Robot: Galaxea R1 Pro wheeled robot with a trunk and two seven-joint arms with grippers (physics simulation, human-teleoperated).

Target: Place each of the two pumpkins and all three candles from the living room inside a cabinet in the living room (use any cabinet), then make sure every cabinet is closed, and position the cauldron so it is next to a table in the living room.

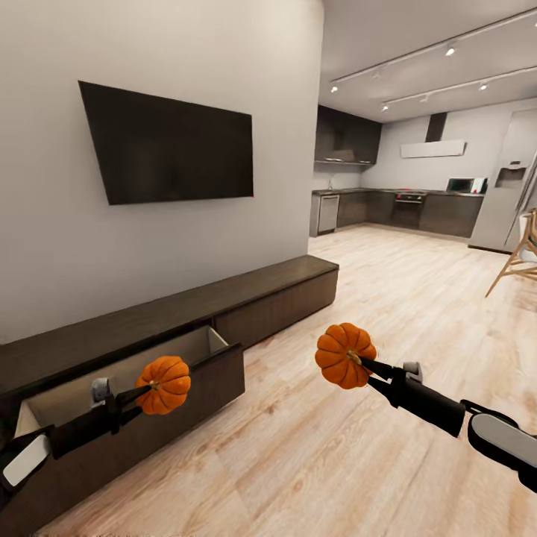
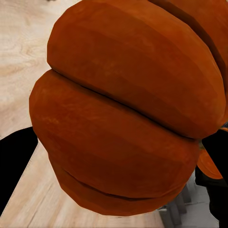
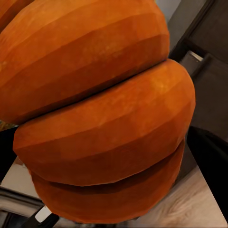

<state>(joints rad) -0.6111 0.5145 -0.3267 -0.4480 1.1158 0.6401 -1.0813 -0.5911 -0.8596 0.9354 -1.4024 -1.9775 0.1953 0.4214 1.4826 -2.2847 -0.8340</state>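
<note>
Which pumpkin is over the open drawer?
The pumpkin in the left gripper hangs at the open drawer of the cabinet. The other pumpkin, held by the right gripper, is out over the wooden floor.

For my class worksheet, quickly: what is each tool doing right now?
Left tool: shut on a round ribbed orange pumpkin.
Right tool: shut on the other round ribbed orange pumpkin.

No readable text or labels.
</note>
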